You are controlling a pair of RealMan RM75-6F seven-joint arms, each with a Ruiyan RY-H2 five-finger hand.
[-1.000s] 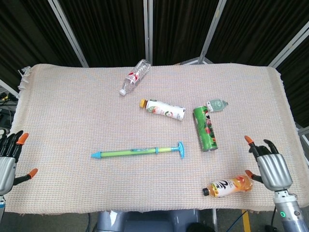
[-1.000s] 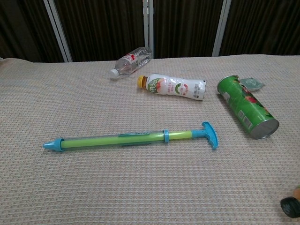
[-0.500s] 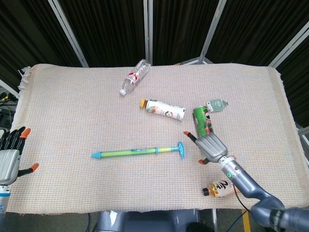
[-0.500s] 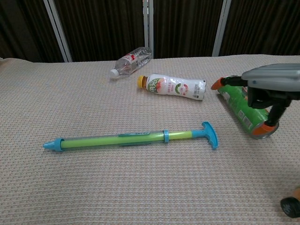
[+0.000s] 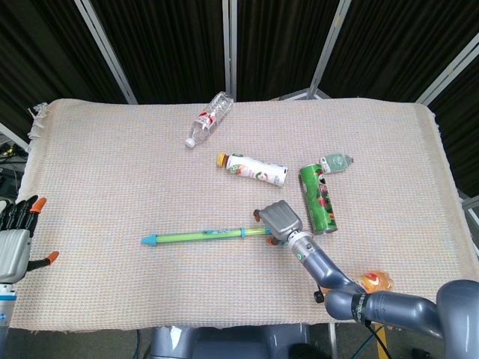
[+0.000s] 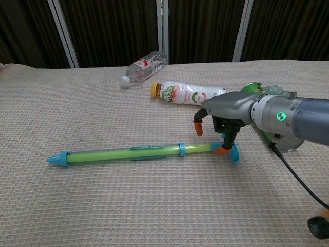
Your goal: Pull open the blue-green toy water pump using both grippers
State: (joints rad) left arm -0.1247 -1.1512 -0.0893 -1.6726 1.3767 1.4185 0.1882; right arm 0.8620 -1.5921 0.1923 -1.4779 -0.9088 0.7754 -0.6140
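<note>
The blue-green toy pump (image 5: 202, 235) (image 6: 128, 153) lies flat on the woven cloth, blue nozzle to the left and T-handle (image 6: 234, 154) to the right. My right hand (image 5: 281, 219) (image 6: 223, 110) hovers palm-down over the handle end. Its orange-tipped fingers (image 6: 222, 150) hang spread on either side of the rod, one tip at the rod beside the handle, none wrapped around it. In the head view the hand hides the handle. My left hand (image 5: 16, 238) waits off the table's left edge with fingers apart and holds nothing.
A clear water bottle (image 5: 209, 118) (image 6: 144, 67) lies at the back. A white drink bottle (image 5: 253, 170) (image 6: 187, 94) lies just behind the handle. A green can (image 5: 319, 198) and a small bottle (image 5: 337, 161) lie right of my hand. An orange juice bottle (image 5: 376, 280) sits front right.
My right hand has swept left from the front right corner, past the green can, to above the pump's handle. The left hand has barely moved. The pump has not shifted.
</note>
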